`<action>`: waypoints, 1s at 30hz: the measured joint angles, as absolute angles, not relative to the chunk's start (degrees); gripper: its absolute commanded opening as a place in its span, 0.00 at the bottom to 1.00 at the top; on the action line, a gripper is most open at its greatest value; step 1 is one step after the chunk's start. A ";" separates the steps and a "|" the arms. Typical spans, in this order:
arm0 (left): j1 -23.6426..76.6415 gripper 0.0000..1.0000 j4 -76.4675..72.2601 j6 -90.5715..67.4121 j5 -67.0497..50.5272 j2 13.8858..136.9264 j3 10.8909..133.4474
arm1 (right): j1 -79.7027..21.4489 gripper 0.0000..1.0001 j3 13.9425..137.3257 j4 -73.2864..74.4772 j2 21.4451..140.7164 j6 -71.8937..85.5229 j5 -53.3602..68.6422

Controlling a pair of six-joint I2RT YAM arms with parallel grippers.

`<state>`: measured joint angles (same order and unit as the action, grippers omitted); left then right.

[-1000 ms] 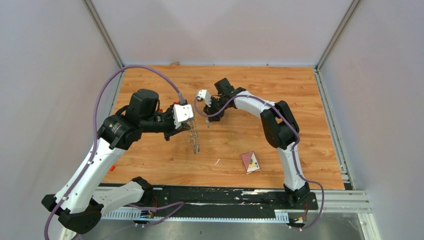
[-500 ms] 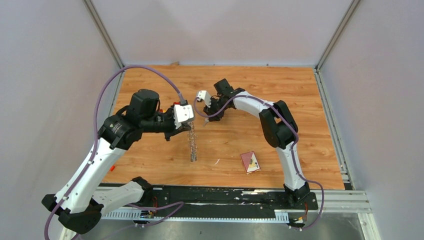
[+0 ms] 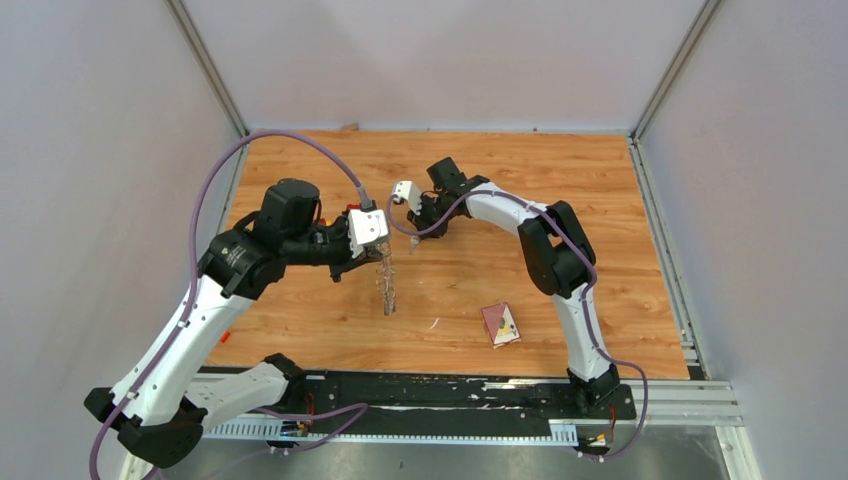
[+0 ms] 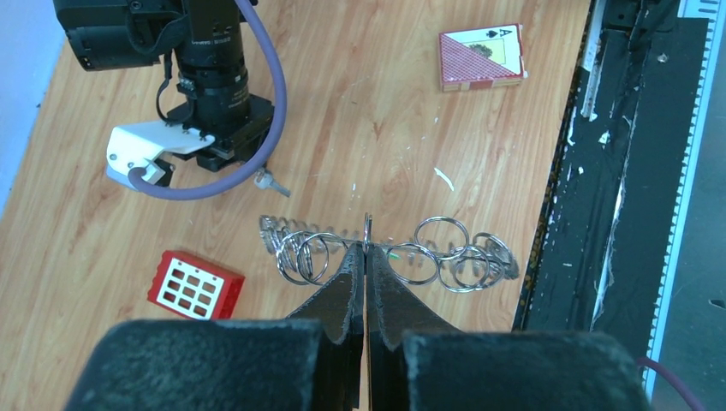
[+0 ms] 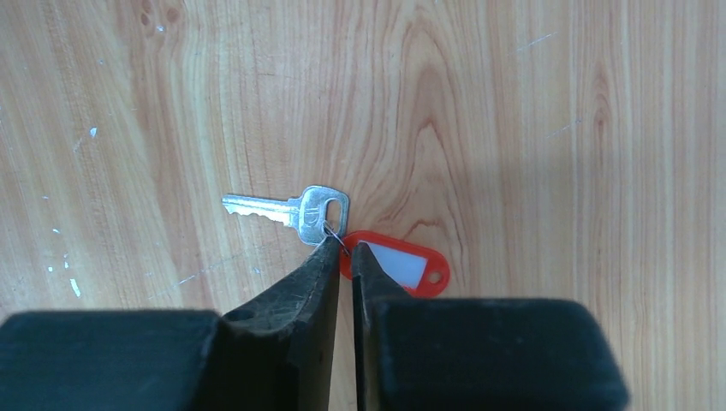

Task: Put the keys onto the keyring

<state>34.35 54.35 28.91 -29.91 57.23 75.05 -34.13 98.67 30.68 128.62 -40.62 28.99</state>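
**Worktop and arms.** The rail along the wooden worktop's front edge carried both arms. The left arm reached in from the near left. The right arm arched over from the near right. Their tools stood close together at mid-worktop, not touching.

**Left tool.** The left tool was closed, its fingers pinched flat on one loop of the keyring. The keyring hung below the fingertips, clear of the worktop. From the left wrist it showed as a string of linked silvery loops spread to either side of the grip.

**Right tool.** The right tool was drawn almost closed, with only a slit between its fingers. It was closing on the thin wire link that joined the key to its red tag. The key lay just left of the fingertips and the tag just right. Whether the key rested on the worktop could not be told.

**Key against keyring.** The key was apart from the keyring and not threaded on it.

**Other items.** A maroon-backed pack of playing cards lay near the front rail. A red block with white squares lay beside the left tool.

**Change.** Half a second earlier the keyring's lower end hung slightly lower in the top view. A second earlier it sat higher and further right. Both arms held their positions.
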 measured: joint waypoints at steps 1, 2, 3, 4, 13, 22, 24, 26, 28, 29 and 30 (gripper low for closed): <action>34.35 0.00 54.41 28.91 -29.91 57.23 74.98 | -34.13 0.08 98.67 30.70 128.62 -40.64 29.02; 34.35 0.00 54.37 28.91 -29.91 57.23 74.94 | -34.13 0.05 98.70 30.70 128.62 -40.62 29.04; 34.35 0.00 54.37 28.91 -29.91 57.23 74.94 | -34.13 0.03 98.70 30.70 128.62 -40.62 29.08; 34.35 0.00 54.37 28.91 -29.91 57.23 74.94 | -34.11 0.01 98.70 30.72 128.62 -40.62 29.19; 34.35 0.00 54.35 28.91 -29.91 57.23 74.91 | -34.11 0.00 98.30 31.03 128.25 -40.62 30.24; 34.35 0.00 54.22 28.91 -29.91 57.23 74.91 | -34.11 0.15 97.43 30.96 127.22 -40.64 29.98; 34.35 0.00 54.22 28.91 -29.91 57.23 74.91 | -34.11 0.18 97.45 30.98 127.22 -40.64 29.82; 34.35 0.00 54.22 28.93 -29.93 57.23 74.91 | -34.11 0.20 97.47 31.05 127.22 -40.66 29.58; 34.35 0.00 54.24 28.93 -29.91 57.23 74.91 | -34.11 0.22 97.69 31.24 127.22 -40.69 29.45; 34.35 0.00 54.24 28.93 -29.93 57.23 74.91 | -34.11 0.23 97.95 31.42 127.22 -40.71 29.41; 34.35 0.00 54.24 28.93 -29.93 57.23 74.91 | -34.11 0.24 98.24 31.57 127.22 -40.75 29.41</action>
